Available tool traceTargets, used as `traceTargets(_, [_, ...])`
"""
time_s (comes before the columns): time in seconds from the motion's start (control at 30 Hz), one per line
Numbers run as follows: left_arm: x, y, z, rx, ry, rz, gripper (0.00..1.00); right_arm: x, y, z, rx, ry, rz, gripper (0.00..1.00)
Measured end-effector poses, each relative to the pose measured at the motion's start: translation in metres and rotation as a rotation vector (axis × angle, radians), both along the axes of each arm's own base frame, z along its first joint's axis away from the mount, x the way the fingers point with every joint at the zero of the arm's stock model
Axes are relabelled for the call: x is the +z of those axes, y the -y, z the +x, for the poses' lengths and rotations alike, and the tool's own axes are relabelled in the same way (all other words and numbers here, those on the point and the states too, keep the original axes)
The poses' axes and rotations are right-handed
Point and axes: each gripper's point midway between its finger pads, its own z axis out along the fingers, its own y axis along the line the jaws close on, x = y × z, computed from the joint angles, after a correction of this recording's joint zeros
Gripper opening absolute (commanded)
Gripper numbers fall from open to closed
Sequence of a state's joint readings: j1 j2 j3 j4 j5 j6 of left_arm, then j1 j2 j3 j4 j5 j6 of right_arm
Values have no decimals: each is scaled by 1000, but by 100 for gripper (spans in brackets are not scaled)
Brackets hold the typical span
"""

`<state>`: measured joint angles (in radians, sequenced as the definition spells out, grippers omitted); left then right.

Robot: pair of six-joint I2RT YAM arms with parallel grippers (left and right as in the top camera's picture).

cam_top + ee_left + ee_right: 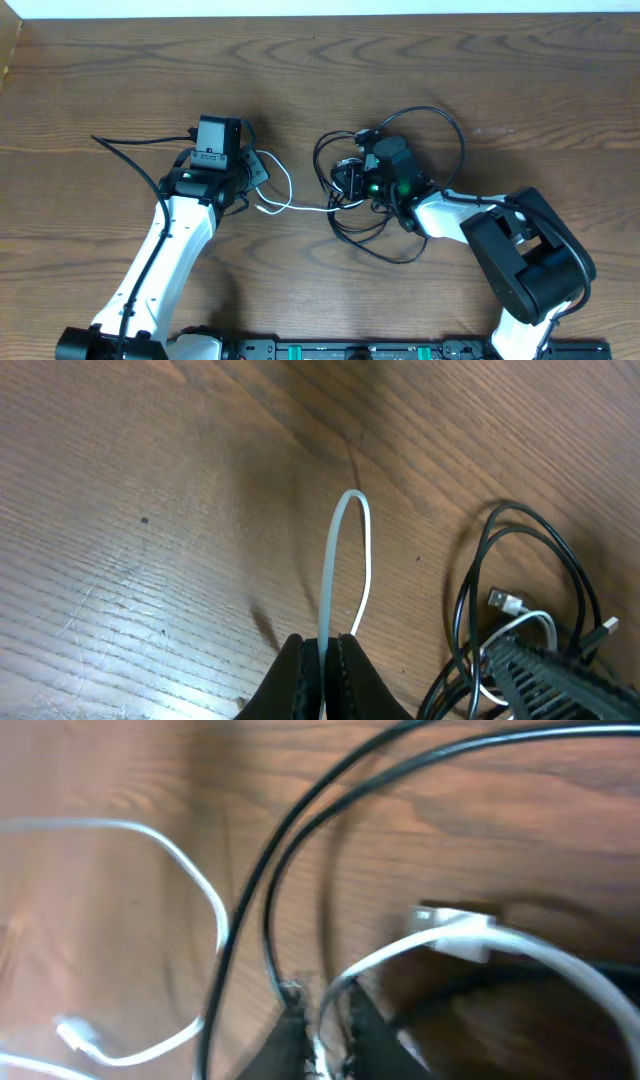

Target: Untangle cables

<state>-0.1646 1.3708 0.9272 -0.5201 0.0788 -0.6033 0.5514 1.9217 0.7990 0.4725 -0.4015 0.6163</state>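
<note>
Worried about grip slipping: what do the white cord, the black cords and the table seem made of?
The white cord: smooth plastic or rubber sheath, slightly glossy, bends in a soft loop. The black cords: similar sheath, faint sheen. The table: wood or wood-look laminate, matte, visible grain; cannot tell which.

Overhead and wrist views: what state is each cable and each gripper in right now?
left gripper, shut on a loop of the white cable.
right gripper, shut on the white cable, inside the black tangle.
white cable, slack, pinched by both grippers.
black cables, looped over each other around the right gripper, not yet separated.
</note>
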Motion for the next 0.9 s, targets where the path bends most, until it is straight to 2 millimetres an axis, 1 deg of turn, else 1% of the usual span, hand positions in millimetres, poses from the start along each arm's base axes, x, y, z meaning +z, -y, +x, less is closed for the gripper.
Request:
traceTargets(0.13, [0,0,0,-1,0,0,8,15,-9,0,43,7,59,1])
traceTargets(0.23, [0,0,0,0,0,0,7,32,-8,1,59,20,90,1])
traceTargets(0.3, [0,0,0,-1,0,0,8,53,-3,5,58,52,118,1])
traceTargets(0.37, [0,0,0,0,0,0,8,80,5,9,48,98,140,1])
traceTargets(0.47, [0,0,0,-1,0,0,8,124,22,17,22,182,174,1])
traceTargets(0.53, [0,0,0,0,0,0,8,148,36,21,-4,228,183,1])
traceTargets(0.57, [0,0,0,0,0,0,8,156,44,23,-19,244,181,2])
traceTargets(0.63, [0,0,0,0,0,0,8,163,58,27,-45,258,160,10])
traceTargets(0.7, [0,0,0,0,0,0,8,159,65,27,-58,245,135,22])
traceTargets(0.73, [0,0,0,0,0,0,8,152,67,25,-58,221,116,25])
traceTargets(0.8, [0,0,0,-1,0,0,7,134,65,16,-40,161,74,31])
traceTargets(0.9, [0,0,0,-1,0,0,8,112,50,-2,40,125,13,31])
